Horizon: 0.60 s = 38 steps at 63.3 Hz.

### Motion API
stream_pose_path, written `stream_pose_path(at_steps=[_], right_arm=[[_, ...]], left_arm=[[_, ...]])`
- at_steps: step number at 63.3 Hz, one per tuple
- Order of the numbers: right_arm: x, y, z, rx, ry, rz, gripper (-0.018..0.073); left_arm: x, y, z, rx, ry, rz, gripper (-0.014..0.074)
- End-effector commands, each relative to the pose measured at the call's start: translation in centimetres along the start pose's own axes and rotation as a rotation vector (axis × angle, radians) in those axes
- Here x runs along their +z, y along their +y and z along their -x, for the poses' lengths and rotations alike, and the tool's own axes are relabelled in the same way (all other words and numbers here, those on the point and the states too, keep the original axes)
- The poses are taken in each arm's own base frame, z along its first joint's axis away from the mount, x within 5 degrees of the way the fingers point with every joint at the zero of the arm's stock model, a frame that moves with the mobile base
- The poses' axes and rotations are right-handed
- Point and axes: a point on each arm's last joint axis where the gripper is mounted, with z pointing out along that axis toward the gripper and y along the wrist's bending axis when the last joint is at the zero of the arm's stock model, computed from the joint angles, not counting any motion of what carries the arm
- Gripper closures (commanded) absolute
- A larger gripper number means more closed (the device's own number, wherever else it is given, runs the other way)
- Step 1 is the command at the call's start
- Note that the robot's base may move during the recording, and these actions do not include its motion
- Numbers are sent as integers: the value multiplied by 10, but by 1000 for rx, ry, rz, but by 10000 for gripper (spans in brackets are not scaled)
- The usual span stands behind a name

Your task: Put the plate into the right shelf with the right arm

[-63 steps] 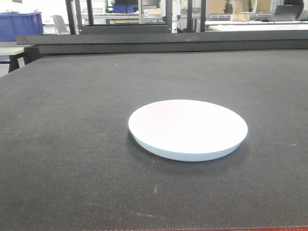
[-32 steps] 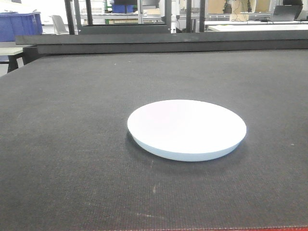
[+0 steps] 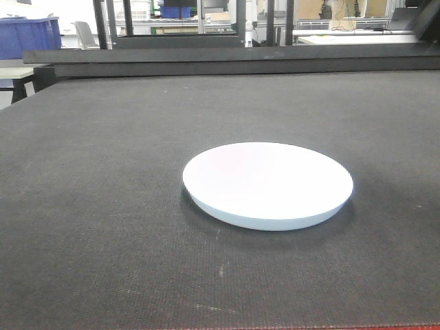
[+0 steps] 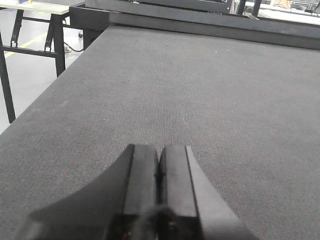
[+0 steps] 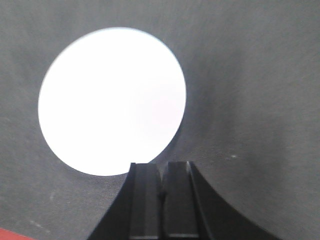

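White plate (image 3: 268,184) lies flat on the dark mat (image 3: 103,227), untouched; right gripper (image 5: 161,167) is still high up off to its right w/ jaws pressed together, empty, so we judge it must open wide, drop low & pinch the shallow, slick rim edge-on. Idle left gripper (image 4: 159,152) likewise closed on nothing, plate outside its view. Nothing crowds the plate; blue bin (image 3: 27,34) & racking (image 3: 179,17) far behind it, right shelf not identifiable.

Front view low; right wrist overhead; both share plate (image 3: 268,184).
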Motion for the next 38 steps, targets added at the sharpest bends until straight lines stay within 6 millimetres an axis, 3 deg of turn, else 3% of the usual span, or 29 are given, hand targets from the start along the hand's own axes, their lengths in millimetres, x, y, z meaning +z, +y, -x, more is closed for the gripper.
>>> stream_pose_path(at_steps=[1, 6, 10, 28, 38], right_arm=[[14, 8, 16, -17, -57, 24, 288], [37, 9, 18, -19, -32, 19, 43], [53, 8, 19, -13, -14, 11, -82], [105, 5, 12, 56, 117, 1, -73], [122, 2, 9, 61, 139, -11, -73]], left_arm=[[0, -1, 5, -6, -86, -10, 643], [0, -1, 5, -6, -86, -10, 643], [0, -1, 5, -6, -86, -10, 643], [0, -1, 5, -6, -86, -10, 643], [0, -1, 5, -6, -86, -10, 643]])
